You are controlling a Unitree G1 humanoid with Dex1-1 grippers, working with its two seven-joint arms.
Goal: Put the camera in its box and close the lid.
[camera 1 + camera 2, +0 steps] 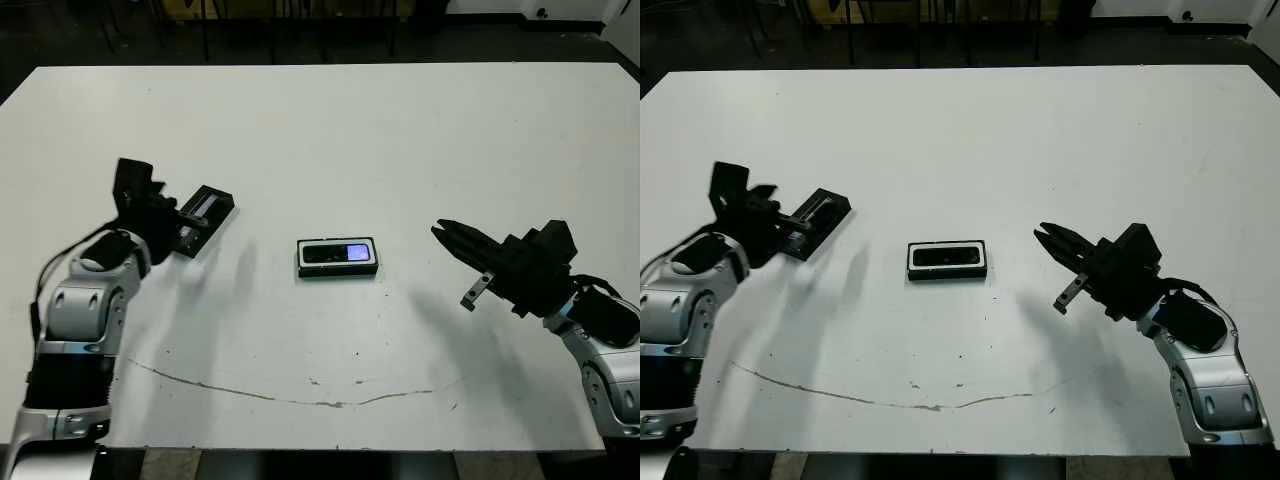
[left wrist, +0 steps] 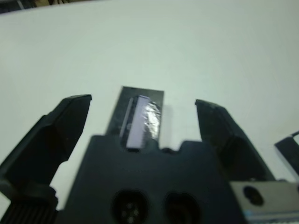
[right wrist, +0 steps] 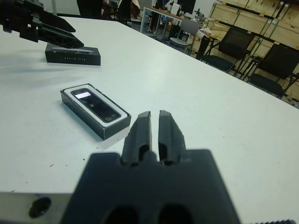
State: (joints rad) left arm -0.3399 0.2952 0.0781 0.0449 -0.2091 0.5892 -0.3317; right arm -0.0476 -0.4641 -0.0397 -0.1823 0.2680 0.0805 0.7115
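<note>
Camera [image 1: 338,253] already seated in box [image 1: 338,270] at counter [image 1: 400,140] centre. Lid [image 1: 203,217] lay loose just ahead of left gripper [image 2: 140,105], jaws spread either side (long axis pointing away). Right gripper [image 3: 154,128] clenched empty, farther off.

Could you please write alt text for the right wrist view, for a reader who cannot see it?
A slim black bar-shaped camera with a small glowing panel lies inside a shallow black box with white lining on a white table. The right gripper, fingers shut, points beside it. Farther off, the left gripper hovers open over a flat black rectangular lid.
</note>
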